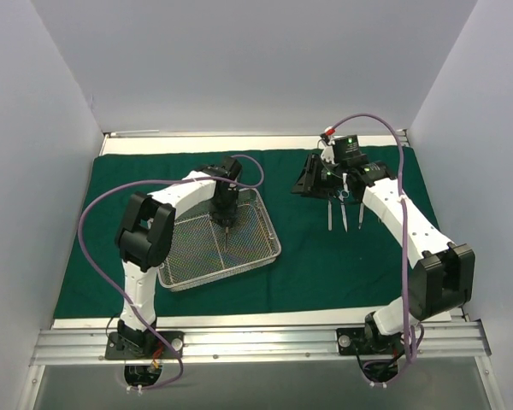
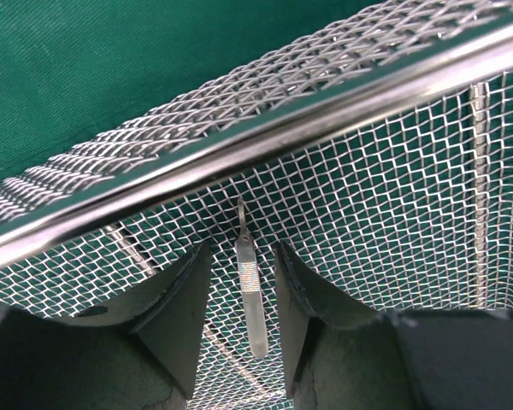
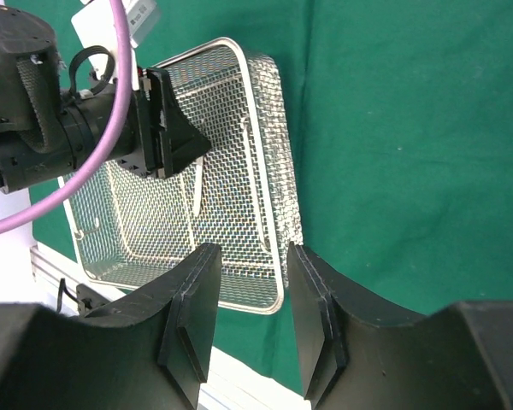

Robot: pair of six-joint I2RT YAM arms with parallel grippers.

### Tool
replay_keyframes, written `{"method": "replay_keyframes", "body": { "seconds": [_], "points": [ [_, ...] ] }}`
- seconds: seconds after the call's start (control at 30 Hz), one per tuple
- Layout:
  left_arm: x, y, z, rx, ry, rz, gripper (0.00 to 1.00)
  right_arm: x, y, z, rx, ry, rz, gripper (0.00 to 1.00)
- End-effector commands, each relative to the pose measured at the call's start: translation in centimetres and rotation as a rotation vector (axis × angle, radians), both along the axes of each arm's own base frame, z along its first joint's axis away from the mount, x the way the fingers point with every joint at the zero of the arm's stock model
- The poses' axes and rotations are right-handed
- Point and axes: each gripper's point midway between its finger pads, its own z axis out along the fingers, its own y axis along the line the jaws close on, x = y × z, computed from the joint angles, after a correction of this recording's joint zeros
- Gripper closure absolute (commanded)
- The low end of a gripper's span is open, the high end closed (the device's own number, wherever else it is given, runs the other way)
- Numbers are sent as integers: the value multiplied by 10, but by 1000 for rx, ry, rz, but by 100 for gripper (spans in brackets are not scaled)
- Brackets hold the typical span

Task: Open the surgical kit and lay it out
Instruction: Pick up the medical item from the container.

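from above, the green drape (image 1: 325, 273) lies spread flat. the mesh tray (image 1: 197, 248) sits on its left half, with the left pincer (image 1: 227, 226) dipped inside. three instruments (image 1: 344, 215) lie side by side on the drape near the right pincer (image 1: 303, 184).

left wrist: jaws apart, straddling one slim instrument (image 2: 252, 299) on the mesh, touching neither finger.

right wrist: jaws apart, nothing between them.

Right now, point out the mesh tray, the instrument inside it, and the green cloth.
mesh tray (image 1: 197, 256), top external view, bare mesh floor.
instrument (image 2: 247, 273), left wrist view, ridged part of its shaft.
green cloth (image 1: 325, 265), top external view, bare patch right of the tray.
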Motion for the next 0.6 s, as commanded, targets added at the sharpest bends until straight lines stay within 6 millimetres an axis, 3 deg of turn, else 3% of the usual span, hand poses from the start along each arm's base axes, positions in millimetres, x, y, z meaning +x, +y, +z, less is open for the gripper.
{"method": "replay_keyframes", "body": {
  "seconds": [0.0, 0.13, 0.37, 0.43, 0.57],
  "points": [
    [13, -5, -8, 5, -27, -11, 55, -4, -7, 16, 4, -48, 4, 63],
    [-7, 5, -36, 34, 37, -1, 60, -1, -11, 17, 0, -54, 1, 63],
    [-23, 4, -59, 5, 103, -5, 86, -2, -10, 16, -6, -55, 17, 63],
    [-21, 3, -56, -3, 94, -12, 97, -3, -10, 13, -4, -47, 21, 64],
    [-11, 0, -21, -63, 51, -16, 98, -1, -2, 9, 4, -48, 41, 64]
  ]
}}
